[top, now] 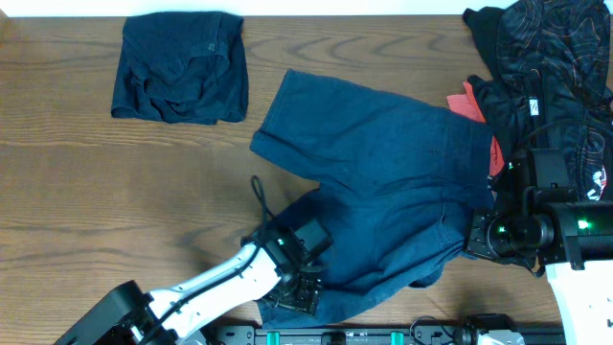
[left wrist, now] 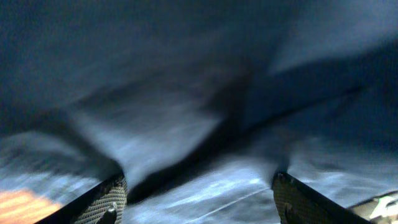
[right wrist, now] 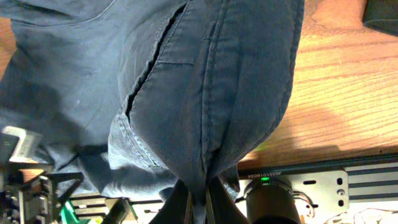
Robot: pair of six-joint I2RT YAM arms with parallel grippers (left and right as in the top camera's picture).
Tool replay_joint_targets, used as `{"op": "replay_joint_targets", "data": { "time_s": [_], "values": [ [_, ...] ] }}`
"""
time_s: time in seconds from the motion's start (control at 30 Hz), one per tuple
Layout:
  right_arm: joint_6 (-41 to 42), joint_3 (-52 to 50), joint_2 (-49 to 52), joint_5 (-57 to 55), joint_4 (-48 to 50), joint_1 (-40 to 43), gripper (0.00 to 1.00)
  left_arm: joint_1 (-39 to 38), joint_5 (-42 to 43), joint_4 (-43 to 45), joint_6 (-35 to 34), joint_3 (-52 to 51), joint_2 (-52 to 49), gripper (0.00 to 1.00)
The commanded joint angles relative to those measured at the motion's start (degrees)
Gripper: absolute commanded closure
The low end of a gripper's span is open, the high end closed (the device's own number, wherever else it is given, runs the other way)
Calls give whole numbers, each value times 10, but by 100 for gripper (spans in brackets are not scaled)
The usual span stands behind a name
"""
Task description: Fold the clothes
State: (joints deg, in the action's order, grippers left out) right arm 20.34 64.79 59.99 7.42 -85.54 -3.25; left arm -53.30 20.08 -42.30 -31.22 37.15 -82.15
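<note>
One pair of navy shorts (top: 180, 67) lies folded at the back left. A second pair of navy shorts (top: 383, 172) lies spread out across the middle of the table. My left gripper (top: 302, 278) is at its front left edge. In the left wrist view the blurred blue cloth (left wrist: 186, 93) fills the frame, and the left gripper's fingers (left wrist: 199, 190) stand wide apart over it. My right gripper (top: 474, 235) is at the shorts' right edge. In the right wrist view its fingers (right wrist: 199, 202) are shut on a fold of the cloth (right wrist: 211, 93).
A heap of dark patterned clothes (top: 546, 57) with a red-orange piece (top: 469, 103) lies at the back right, touching the spread shorts. The wooden table (top: 96, 192) shows at the left. The table's front rail (right wrist: 311, 186) lies in front of the right gripper.
</note>
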Motion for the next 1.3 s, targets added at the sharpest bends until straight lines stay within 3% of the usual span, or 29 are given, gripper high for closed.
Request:
{"op": "replay_joint_targets", "data": {
  "time_s": [0.0,0.27,0.37,0.43,0.5,0.53,0.83,1.27],
  "values": [
    [-7,12,0,-6,-2,10,95,-17,24,19,26,-2,-11,23],
    [-7,12,0,-6,-2,10,94,-38,24,19,29,-3,-18,24],
    [-7,12,0,-6,-2,10,94,-40,24,19,29,-5,-18,31],
    [-7,12,0,-6,-2,10,94,-40,19,19,29,-5,-18,47],
    [-7,12,0,-6,-2,10,95,-39,13,19,29,-5,-18,86],
    [-7,12,0,-6,-2,10,95,-39,13,19,29,-5,-18,94],
    [-7,12,0,-10,0,10,95,15,-9,-25,31,43,12,94],
    [4,12,-5,2,14,10,99,114,-188,-203,57,288,151,94]
  ]
}}
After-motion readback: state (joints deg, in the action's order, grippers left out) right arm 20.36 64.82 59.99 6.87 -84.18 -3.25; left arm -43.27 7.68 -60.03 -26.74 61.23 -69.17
